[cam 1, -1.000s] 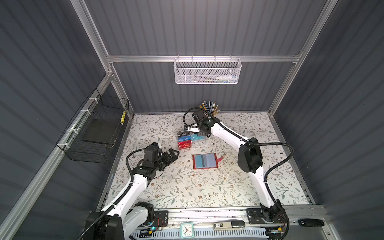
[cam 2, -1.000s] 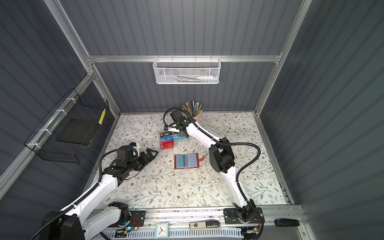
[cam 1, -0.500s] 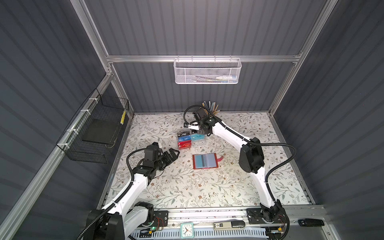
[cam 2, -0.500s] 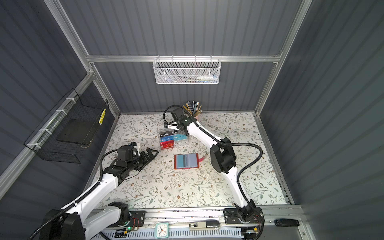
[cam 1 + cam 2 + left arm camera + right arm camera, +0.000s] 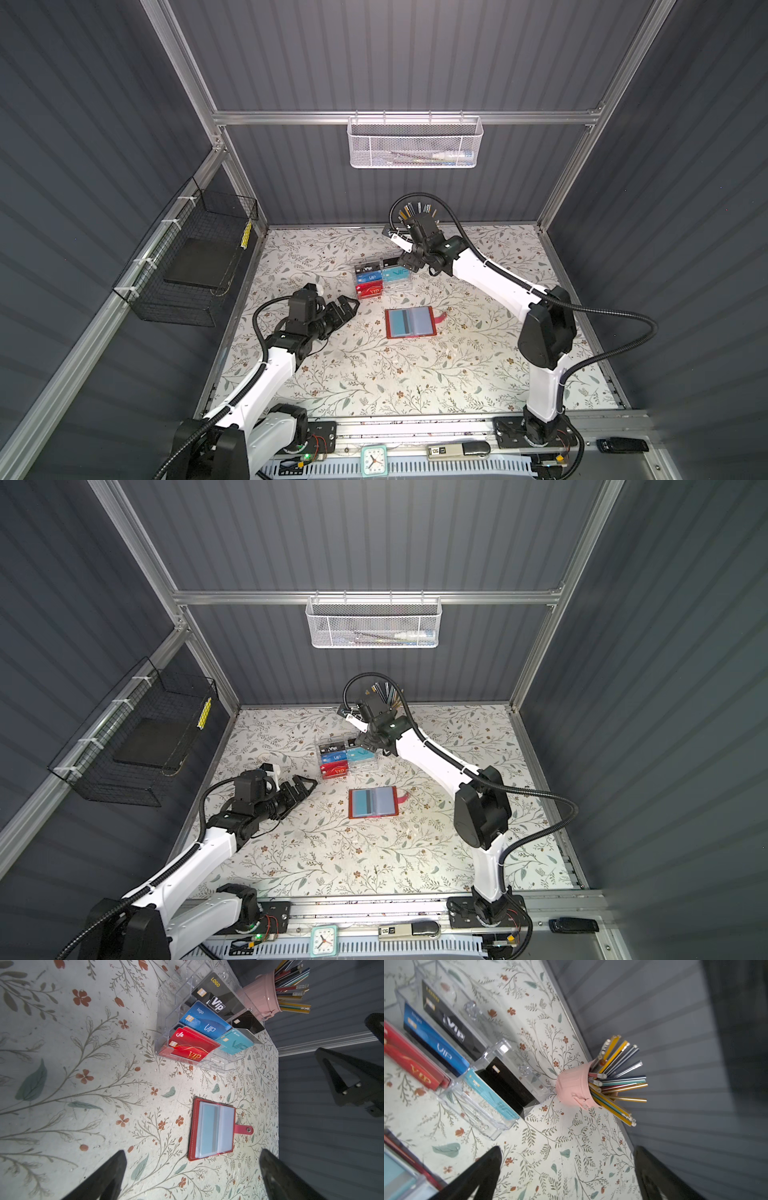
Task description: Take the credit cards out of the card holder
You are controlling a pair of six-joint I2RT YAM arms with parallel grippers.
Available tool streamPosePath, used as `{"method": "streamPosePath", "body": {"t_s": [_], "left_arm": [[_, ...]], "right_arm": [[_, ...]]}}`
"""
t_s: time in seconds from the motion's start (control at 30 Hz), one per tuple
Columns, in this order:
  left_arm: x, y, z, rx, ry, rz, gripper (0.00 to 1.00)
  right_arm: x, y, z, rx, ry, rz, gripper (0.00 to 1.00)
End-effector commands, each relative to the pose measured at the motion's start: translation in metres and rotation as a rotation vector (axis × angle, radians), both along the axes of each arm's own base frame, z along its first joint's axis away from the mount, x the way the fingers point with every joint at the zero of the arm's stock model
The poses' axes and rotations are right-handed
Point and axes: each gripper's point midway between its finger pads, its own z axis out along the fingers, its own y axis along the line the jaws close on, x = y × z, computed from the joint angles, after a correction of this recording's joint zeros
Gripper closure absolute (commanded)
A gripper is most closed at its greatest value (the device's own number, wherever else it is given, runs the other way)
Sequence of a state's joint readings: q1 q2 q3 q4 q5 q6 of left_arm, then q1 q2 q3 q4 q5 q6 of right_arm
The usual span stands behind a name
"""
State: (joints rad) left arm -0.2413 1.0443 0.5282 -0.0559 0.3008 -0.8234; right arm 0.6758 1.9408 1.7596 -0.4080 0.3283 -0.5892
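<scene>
Card holder [image 5: 410, 323] lies open and flat near the middle of the worktop [image 5: 374, 374], snap tab toward the right edge. One striped card [image 5: 208, 1128] is still in its left sleeve; the right sleeve looks empty. Teal card [image 5: 234, 1044] and black card [image 5: 247, 1022] stand in the clear box [image 5: 224, 1064], between the holder and the back edge.

My left pincer [image 5: 351, 302] is wide and empty, hovering left of the holder. My right pincer [image 5: 568, 1148] is wide and empty too, up by the box and pencil cup [image 5: 575, 1086] near the back edge.

Handling, my guess: the card is light, stiff, thin and slick, and lies flush, so there's little to pinch. The sleeve is soft and probably clings. The holder is light and will likely slide or lift with the card. I'd pin the red border with one pincer and pinch the card's exposed edge at the sleeve mouth. Which side the mouth is on, I can't tell.
</scene>
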Motion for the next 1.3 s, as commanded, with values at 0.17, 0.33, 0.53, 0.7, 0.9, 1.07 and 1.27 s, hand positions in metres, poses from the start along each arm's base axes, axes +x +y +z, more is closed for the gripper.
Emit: {"method": "streamPosePath", "body": {"t_s": [0.17, 0.33, 0.53, 0.7, 0.9, 1.07, 1.27], "left_arm": [[0.002, -0.016, 0.008, -0.065, -0.043, -0.075, 0.0], [0.004, -0.016, 0.008, -0.058, -0.049, -0.081, 0.0], [0.006, -0.018, 0.002, -0.071, -0.034, -0.079, 0.0], [0.007, -0.018, 0.001, -0.071, -0.031, -0.077, 0.0], [0.006, -0.017, 0.001, -0.061, -0.027, -0.076, 0.0], [0.006, -0.017, 0.0, -0.059, -0.023, -0.076, 0.0], [0.007, -0.016, -0.001, -0.057, -0.023, -0.075, 0.0]], "right_arm": [[0.016, -0.008, -0.057, 0.255, 0.031, -0.248, 0.01], [0.012, -0.012, -0.075, 0.383, 0.076, -0.291, 0.01], [0.012, -0.015, -0.092, 0.412, 0.11, -0.317, 0.01], [0.017, -0.017, -0.097, 0.427, 0.118, -0.337, 0.01], [0.024, -0.016, -0.099, 0.432, 0.131, -0.341, 0.01], [0.026, -0.014, -0.097, 0.435, 0.129, -0.339, 0.01], [0.032, -0.015, -0.097, 0.448, 0.132, -0.349, 0.01]]}}
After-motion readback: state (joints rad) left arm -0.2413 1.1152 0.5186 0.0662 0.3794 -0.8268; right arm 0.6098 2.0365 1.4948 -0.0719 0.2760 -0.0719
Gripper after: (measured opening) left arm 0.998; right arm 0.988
